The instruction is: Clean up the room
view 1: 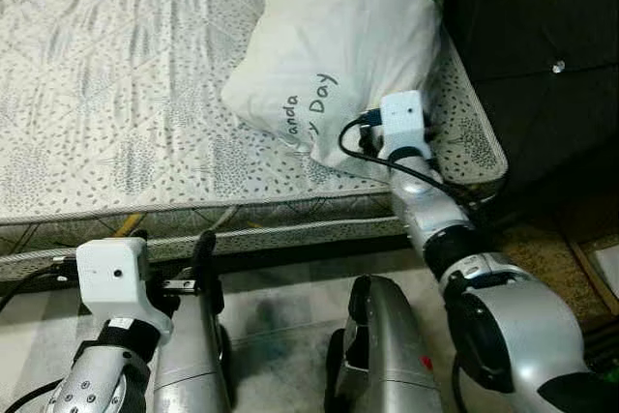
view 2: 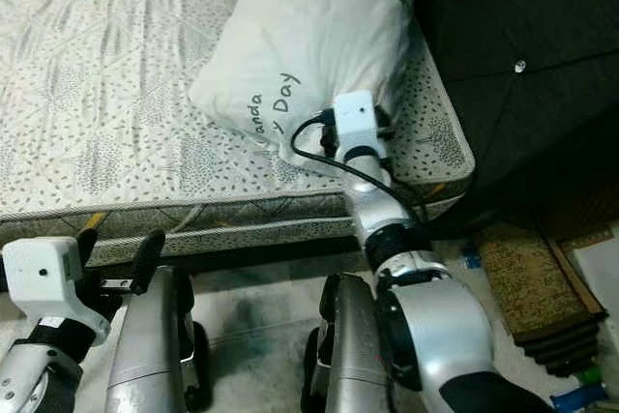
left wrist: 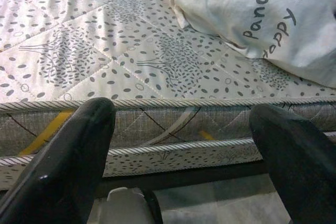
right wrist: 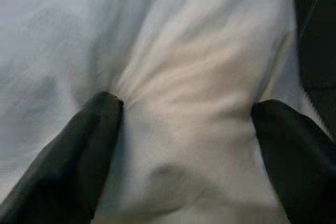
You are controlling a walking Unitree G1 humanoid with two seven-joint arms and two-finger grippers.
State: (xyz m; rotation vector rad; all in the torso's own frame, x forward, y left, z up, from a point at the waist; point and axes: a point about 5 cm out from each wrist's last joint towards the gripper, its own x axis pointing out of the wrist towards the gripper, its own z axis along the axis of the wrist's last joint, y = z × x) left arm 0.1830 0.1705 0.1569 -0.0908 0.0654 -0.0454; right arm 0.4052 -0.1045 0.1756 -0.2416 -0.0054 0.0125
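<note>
Right wrist view: right gripper (right wrist: 184, 124) w/ both black fingers (right wrist: 79, 156) spread wide, pressed into white pillow (right wrist: 173, 61); fabric bunches in folds between the tips. Jaws sit open around a bulge of cloth, not pinched down on it.
Right gripper vs pillow: in head views the right gripper's white wrist block is at the pillow's near lower edge, fingers hidden under/behind the block. Arm reaches fwd over the mattress (view 1: 116, 94) edge.
Pillow: lies on the mattress at its right-hand corner, far end leaning up against dark headboard (view 1: 542, 36). Grey print on the cover, partly readable, "Panda" + "Day". Small green tag at its upper right edge.
Left gripper: left gripper (left wrist: 184, 145) is well apart from the pillow, low in front of the mattress side, short of the bed. Fingers far apart, nothing between them; gap frames the mattress piping + side panel.
Mattress: quilted, pale w/ grey leaf/dot pattern, bare apart from the pillow.
Floor: pale tile floor (view 2: 251, 307) below the mattress edge. Brown mat (view 2: 527, 287) to the right of the pillow's corner of the bed, beside the headboard base.
Robot body: silver legs low in the head views, near the bed side.
</note>
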